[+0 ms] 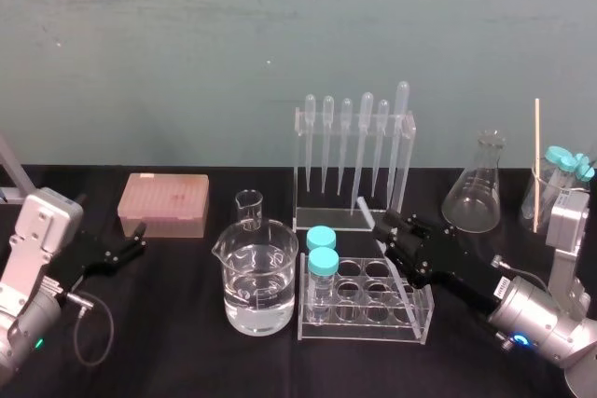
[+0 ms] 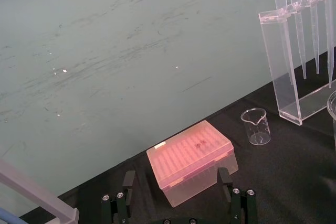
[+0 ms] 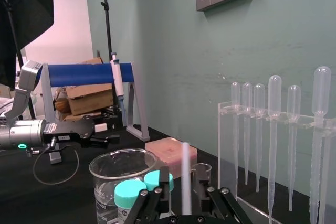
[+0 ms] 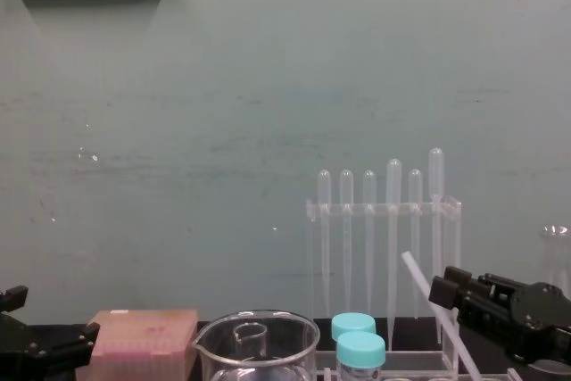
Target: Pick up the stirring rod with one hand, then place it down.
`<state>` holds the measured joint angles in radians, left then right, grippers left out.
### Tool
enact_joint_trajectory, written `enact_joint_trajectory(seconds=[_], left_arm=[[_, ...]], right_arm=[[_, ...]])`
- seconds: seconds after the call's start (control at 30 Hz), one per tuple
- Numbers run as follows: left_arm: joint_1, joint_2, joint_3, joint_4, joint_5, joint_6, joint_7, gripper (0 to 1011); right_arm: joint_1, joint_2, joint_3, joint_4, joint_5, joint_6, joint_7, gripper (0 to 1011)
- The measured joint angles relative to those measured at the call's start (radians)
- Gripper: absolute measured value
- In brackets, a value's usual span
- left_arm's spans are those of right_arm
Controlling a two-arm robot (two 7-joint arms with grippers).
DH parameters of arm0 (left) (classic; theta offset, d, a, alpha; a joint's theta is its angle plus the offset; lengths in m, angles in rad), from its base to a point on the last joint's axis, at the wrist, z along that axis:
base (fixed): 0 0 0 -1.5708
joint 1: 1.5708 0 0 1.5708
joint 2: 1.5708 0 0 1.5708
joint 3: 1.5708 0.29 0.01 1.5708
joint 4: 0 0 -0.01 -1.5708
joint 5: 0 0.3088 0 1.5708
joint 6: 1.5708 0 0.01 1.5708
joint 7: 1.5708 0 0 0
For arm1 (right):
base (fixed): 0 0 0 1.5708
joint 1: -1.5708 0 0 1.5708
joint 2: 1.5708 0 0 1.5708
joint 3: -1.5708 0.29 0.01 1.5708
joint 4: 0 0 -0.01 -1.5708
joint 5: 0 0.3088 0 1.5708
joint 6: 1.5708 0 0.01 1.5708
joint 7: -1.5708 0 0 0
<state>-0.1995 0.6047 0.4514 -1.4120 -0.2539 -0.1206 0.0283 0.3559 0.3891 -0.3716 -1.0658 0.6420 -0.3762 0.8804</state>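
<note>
The stirring rod is a thin translucent-white stick. It slants over the clear tube rack, upper end toward the pipette stand. My right gripper reaches in from the right at its middle. In the right wrist view the stirring rod stands between the two black fingers with a small gap on each side, so the right gripper is open around it. The chest view shows the stirring rod leaning up and left from the right gripper. My left gripper rests open at the left by the pink box.
A large beaker of water and a small beaker stand left of the tube rack, which holds two teal-capped tubes. Behind are the pipette stand, a pink tip box, a conical flask and a beaker with a wooden stick.
</note>
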Motion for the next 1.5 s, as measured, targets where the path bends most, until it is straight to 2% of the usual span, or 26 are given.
enact_joint_trajectory(seconds=[0.1, 0.17, 0.2, 0.4, 0.5, 0.53, 0.63, 0.8, 1.0, 1.13, 1.17, 1.3, 1.33, 1.5], left_arm=[[0.000, 0.000, 0.000, 0.000, 0.000, 0.000, 0.000, 1000], [0.000, 0.000, 0.000, 0.000, 0.000, 0.000, 0.000, 1000], [0.000, 0.000, 0.000, 0.000, 0.000, 0.000, 0.000, 1000], [0.000, 0.000, 0.000, 0.000, 0.000, 0.000, 0.000, 1000], [0.000, 0.000, 0.000, 0.000, 0.000, 0.000, 0.000, 1000], [0.000, 0.000, 0.000, 0.000, 0.000, 0.000, 0.000, 1000], [0.000, 0.000, 0.000, 0.000, 0.000, 0.000, 0.000, 1000], [0.000, 0.000, 0.000, 0.000, 0.000, 0.000, 0.000, 1000], [0.000, 0.000, 0.000, 0.000, 0.000, 0.000, 0.000, 1000], [0.000, 0.000, 0.000, 0.000, 0.000, 0.000, 0.000, 1000], [0.000, 0.000, 0.000, 0.000, 0.000, 0.000, 0.000, 1000], [0.000, 0.000, 0.000, 0.000, 0.000, 0.000, 0.000, 1000], [0.000, 0.000, 0.000, 0.000, 0.000, 0.000, 0.000, 1000], [0.000, 0.000, 0.000, 0.000, 0.000, 0.000, 0.000, 1000]], right_arm=[[0.000, 0.000, 0.000, 0.000, 0.000, 0.000, 0.000, 381], [0.000, 0.000, 0.000, -0.001, 0.000, -0.001, 0.000, 413], [0.000, 0.000, 0.000, -0.001, 0.000, -0.001, 0.000, 486], [0.000, 0.000, 0.000, -0.001, 0.000, -0.001, 0.000, 647], [0.000, 0.000, 0.000, -0.001, 0.000, -0.001, 0.000, 784], [0.000, 0.000, 0.000, -0.001, 0.000, -0.001, 0.000, 784], [-0.001, 0.001, 0.002, -0.006, -0.001, -0.005, -0.005, 890], [-0.019, 0.006, 0.045, -0.065, -0.015, -0.053, -0.076, 997], [-0.073, 0.023, 0.127, -0.144, -0.041, -0.056, -0.220, 1003], [-0.132, 0.040, 0.176, -0.188, -0.065, 0.000, -0.330, 1003], [-0.132, 0.040, 0.176, -0.188, -0.065, 0.000, -0.330, 1003], [-0.189, 0.048, 0.199, -0.215, -0.079, 0.109, -0.417, 1003], [-0.203, 0.047, 0.202, -0.218, -0.077, 0.158, -0.437, 1003], [-0.226, 0.038, 0.212, -0.218, -0.057, 0.259, -0.472, 1003]])
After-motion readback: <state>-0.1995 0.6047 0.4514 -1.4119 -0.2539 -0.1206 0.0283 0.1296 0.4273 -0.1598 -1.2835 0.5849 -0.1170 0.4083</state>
